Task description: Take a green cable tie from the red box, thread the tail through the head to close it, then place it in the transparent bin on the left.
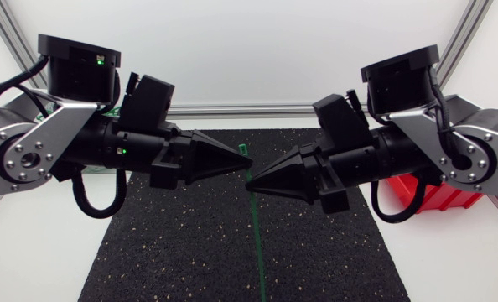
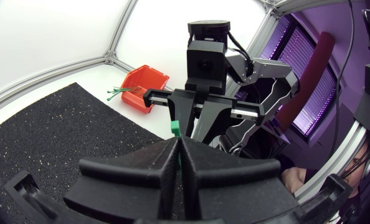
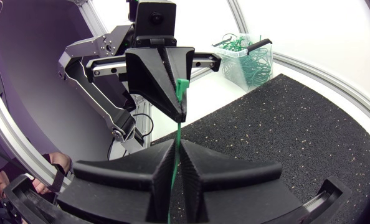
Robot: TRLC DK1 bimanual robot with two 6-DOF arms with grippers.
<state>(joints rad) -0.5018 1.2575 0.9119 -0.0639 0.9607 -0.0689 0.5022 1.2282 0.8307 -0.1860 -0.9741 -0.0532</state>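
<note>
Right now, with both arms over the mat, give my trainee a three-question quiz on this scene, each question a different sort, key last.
1. True or false: the green cable tie is already closed into a loop.
2. Which gripper pinches the tie nearest its head? A) left gripper B) right gripper C) neither
3. Fill in: the transparent bin holds ___ cable ties.
Key: 1 false, its tail hangs free; 2 A, the right gripper grips lower; 3 green.

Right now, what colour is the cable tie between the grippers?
Cable tie: green, best in the right wrist view.
</note>
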